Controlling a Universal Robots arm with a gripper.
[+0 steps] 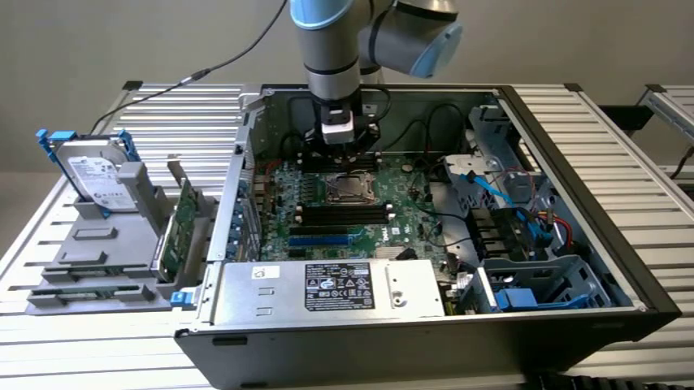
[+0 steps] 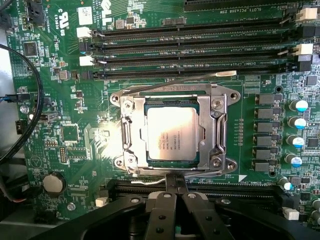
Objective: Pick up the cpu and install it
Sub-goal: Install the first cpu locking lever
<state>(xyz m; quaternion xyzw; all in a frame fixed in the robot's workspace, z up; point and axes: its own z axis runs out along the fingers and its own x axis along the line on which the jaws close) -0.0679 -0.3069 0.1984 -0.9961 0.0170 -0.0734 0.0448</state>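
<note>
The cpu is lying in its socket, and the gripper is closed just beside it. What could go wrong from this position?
1. The shut gripper hangs at the edge of the metal socket frame. A move down could strike the frame or the black slot beside it.
2. It is not clear whether the cpu sits fully flat, so pressing on it might harm the socket.
3. The black cable loops beside the board and could snag the wrist.

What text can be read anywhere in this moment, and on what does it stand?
"SLOT1" and "DIMM": white print on the motherboard beside the memory slots.
"C US": same board, by a certification mark.
cpu top: faint print, unreadable.
Power supply label: too small to read.
Hard drive label: blurred.
</note>
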